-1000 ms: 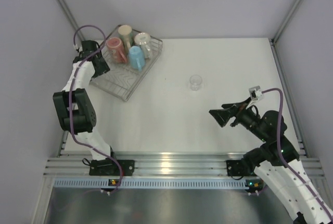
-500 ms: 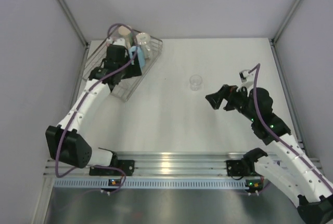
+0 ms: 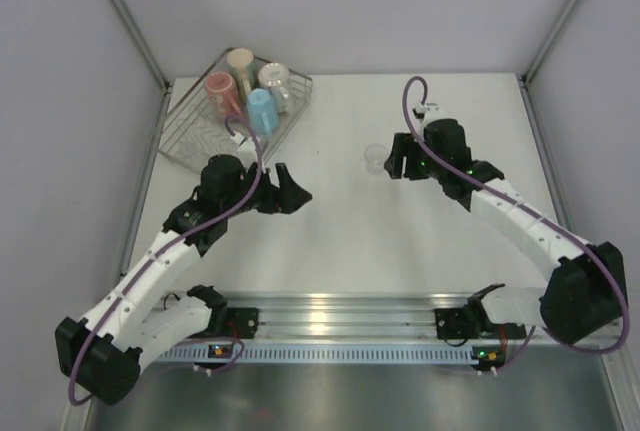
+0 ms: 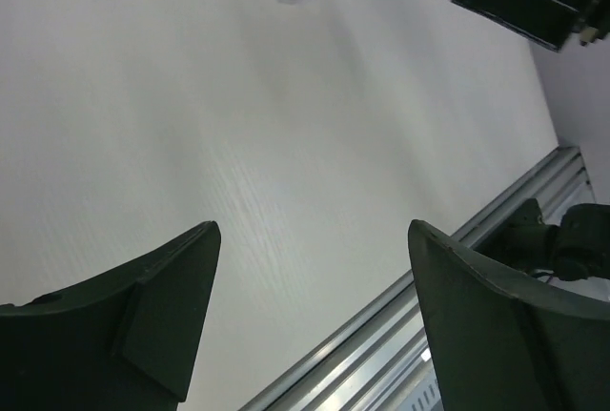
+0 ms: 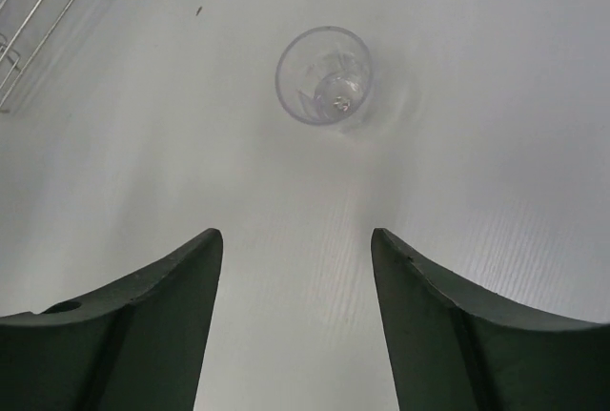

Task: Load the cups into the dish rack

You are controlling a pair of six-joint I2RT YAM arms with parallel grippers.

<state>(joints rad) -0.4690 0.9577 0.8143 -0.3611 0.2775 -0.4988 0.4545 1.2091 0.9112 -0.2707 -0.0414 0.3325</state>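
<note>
The tiny clear glass stands upright just ahead of the right jaws, wide and empty; the left jaws, open wider, lie farther off.

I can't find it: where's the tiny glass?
Top view: the tiny glass stands on the table, right of the dish rack, just left of the right claw.

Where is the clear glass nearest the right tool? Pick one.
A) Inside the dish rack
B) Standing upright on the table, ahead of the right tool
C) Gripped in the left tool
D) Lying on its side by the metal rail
B: the clear glass stands upright on the table, ahead of the open right tool and outside the dish rack.
</note>
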